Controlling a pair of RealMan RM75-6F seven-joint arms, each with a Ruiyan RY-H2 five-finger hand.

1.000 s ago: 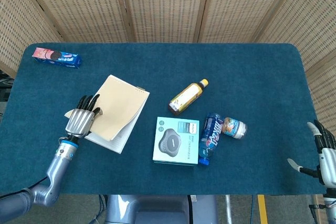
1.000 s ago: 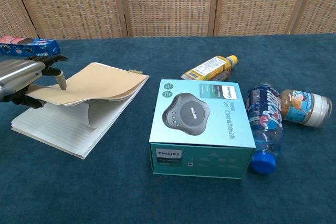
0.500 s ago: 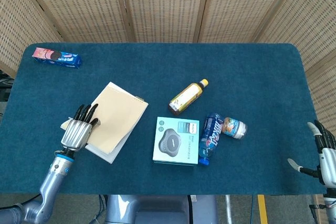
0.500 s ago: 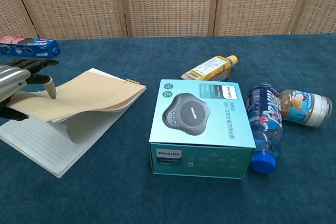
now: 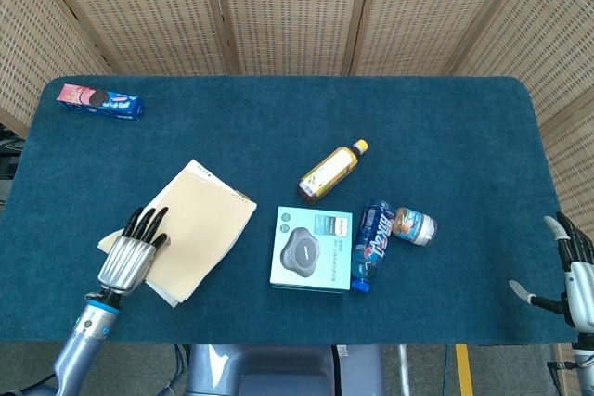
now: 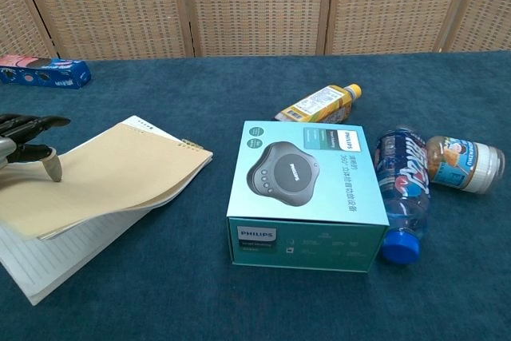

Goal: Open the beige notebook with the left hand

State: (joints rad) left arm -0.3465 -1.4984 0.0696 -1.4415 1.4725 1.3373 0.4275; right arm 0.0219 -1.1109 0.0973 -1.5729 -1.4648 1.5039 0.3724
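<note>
Head view showed the left hand (image 5: 127, 252) grasping the beige notebook (image 5: 200, 229) cover with its fingers (image 5: 147, 222). Philips box (image 5: 313, 249) lay just beside the notebook; right hand (image 5: 571, 275) hung released, well apart.

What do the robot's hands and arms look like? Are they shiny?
Yes, partly. The left hand has a ribbed, shiny silver back and black fingers. Its wrist has a silver ring with a small blue mark, joined to a smooth blue-grey metallic arm. The right hand, at the frame's edge, looks light grey or silver with dark fingers. A dark cable shows by the left arm.
</note>
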